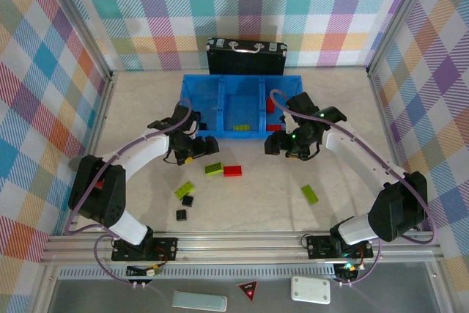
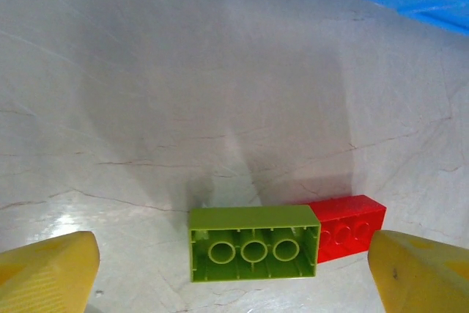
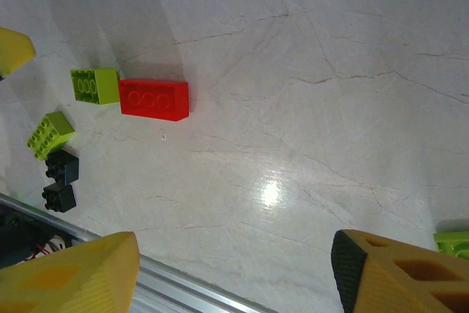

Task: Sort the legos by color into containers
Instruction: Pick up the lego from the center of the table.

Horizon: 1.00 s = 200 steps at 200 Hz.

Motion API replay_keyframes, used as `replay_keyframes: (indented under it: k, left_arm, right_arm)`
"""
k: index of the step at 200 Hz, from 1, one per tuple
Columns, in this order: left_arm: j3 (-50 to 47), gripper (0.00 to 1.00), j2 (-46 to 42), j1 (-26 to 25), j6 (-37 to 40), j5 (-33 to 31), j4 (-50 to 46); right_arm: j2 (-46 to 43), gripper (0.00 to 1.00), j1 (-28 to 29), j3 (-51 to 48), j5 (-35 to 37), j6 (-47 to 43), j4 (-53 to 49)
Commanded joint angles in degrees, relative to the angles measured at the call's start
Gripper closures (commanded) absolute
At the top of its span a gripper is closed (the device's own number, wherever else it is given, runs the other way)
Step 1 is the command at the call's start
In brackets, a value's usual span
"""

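Loose legos lie on the table in front of the blue tray (image 1: 234, 86): a lime-green brick (image 1: 214, 169) touching a red brick (image 1: 232, 171), another green one (image 1: 185, 189), two black ones (image 1: 188, 200) (image 1: 181, 215), and a green one (image 1: 309, 193) at the right. My left gripper (image 1: 192, 152) is open just above the green brick (image 2: 253, 252), which lies studs-down beside the red brick (image 2: 348, 227). My right gripper (image 1: 289, 149) hovers open over bare table with nothing between its fingers (image 3: 396, 273). A green lego (image 1: 239, 129) lies in the tray's middle compartment, and red ones (image 1: 270, 105) in the right one.
A black case (image 1: 245, 55) with metal handles stands behind the tray. Checked walls close in the table on three sides. An aluminium rail (image 1: 234, 243) runs along the near edge (image 3: 190, 291).
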Motion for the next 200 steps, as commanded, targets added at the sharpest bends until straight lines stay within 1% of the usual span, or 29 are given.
replay_keyframes:
  k: [1,46,79,102,151,200]
  left_arm:
    - [-1.95,0.06,0.08,-0.99,-2.31,2.22,2.56]
    - [-5.77,0.06,1.05,-2.65,-4.89,3.98,6.72]
    - [-6.76,0.07,2.92,-3.71,-5.24,4.65,8.39]
    - [-7.02,0.13,3.75,-4.33,-5.77,5.85,9.88]
    - [-6.99,0.26,4.50,-5.09,-6.17,5.37,10.31]
    - [-6.77,0.31,4.31,-5.36,-6.06,4.56,9.55]
  right_arm:
    - [0.01,0.29,0.32,0.80,0.67,-0.36,-1.00]
    - [-0.08,0.28,0.31,0.31,0.72,-0.51,-0.95]
    - [-0.26,0.29,0.32,0.48,0.99,-0.73,-1.12]
    - [-0.40,0.28,0.32,0.32,0.89,-0.63,-1.17]
    - [-0.61,0.28,0.31,0.06,1.20,-0.62,-1.36]
    - [-0.70,0.28,0.31,-0.03,1.15,-0.74,-1.38]
